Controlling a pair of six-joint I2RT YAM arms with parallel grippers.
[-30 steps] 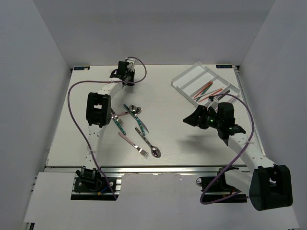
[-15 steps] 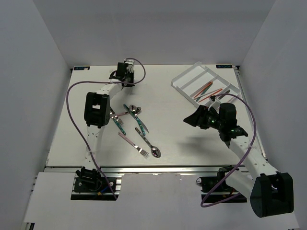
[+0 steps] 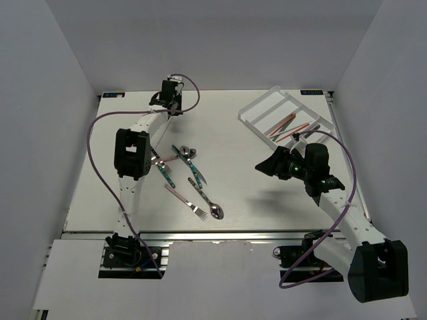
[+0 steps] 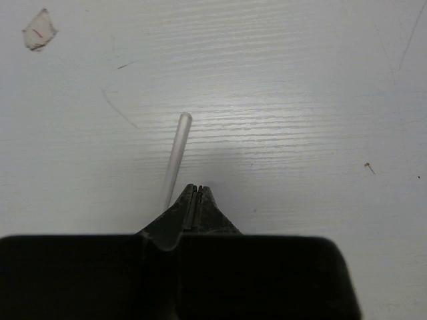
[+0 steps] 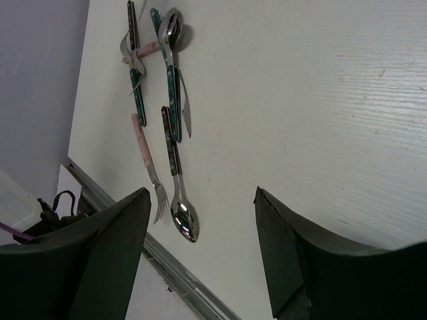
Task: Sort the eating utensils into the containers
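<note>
The left hand [image 4: 195, 192] closed tight, pale stick [image 4: 175, 159] seemingly just beside it.

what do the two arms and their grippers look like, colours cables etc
The left arm and right arm have white links with boxy black joint housings and a loose purple cable each. The left gripper and right gripper are black.
</note>
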